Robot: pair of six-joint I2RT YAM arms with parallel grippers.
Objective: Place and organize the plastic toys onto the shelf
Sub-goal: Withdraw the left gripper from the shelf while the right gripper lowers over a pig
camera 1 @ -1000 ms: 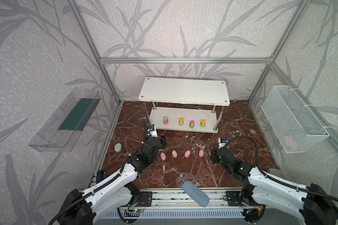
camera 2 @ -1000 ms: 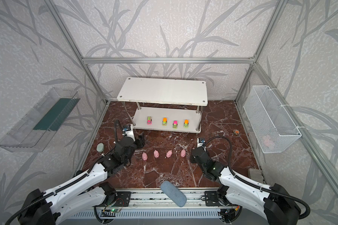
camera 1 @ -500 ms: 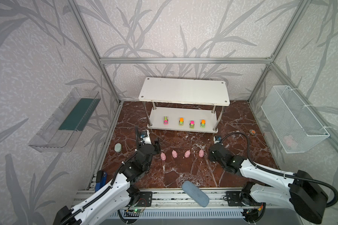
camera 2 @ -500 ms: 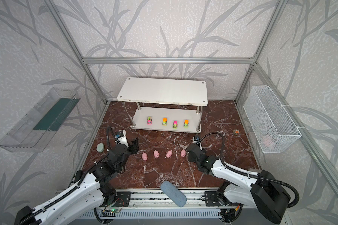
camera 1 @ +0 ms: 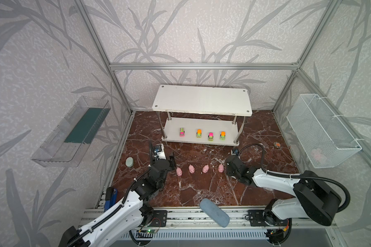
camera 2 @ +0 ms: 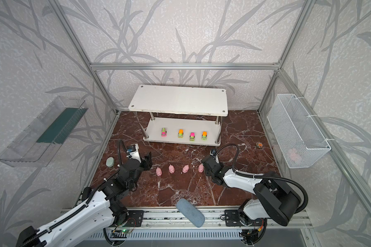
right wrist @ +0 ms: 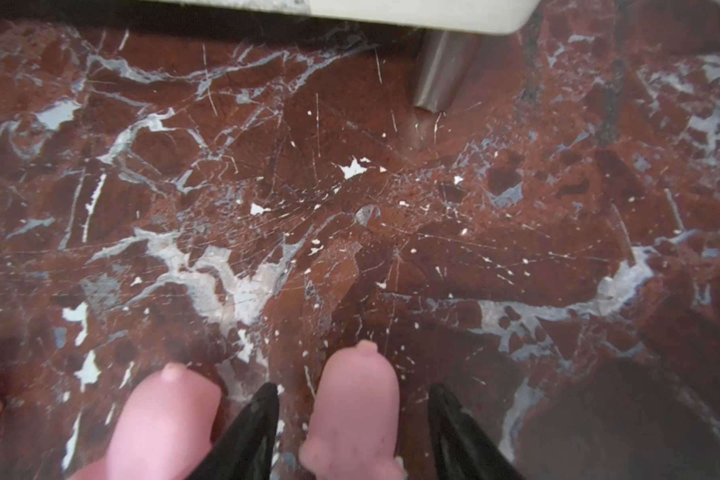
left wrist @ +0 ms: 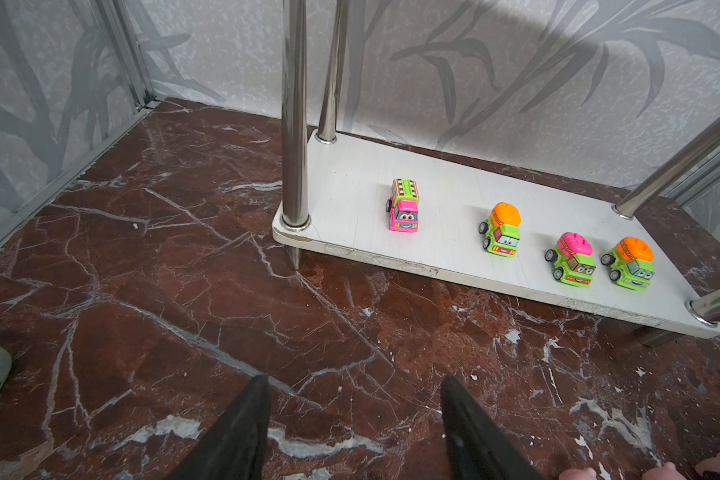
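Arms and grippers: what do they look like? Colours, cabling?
The left arm and right arm: white link shells, black joint housings. A black cable loops off each wrist. The left gripper and right gripper: paired black tapered fingers.

No words, numbers or brand marks are readable anywhere; the trucks point(left wrist: 500, 232) carry only painted faces.

The left arm point(camera 1: 120, 210) and right arm point(camera 1: 272, 179) reach low from the bottom corners toward mid-frame. The left gripper point(left wrist: 354, 380) and right gripper point(right wrist: 353, 387) show parted jaws, clasping nothing.
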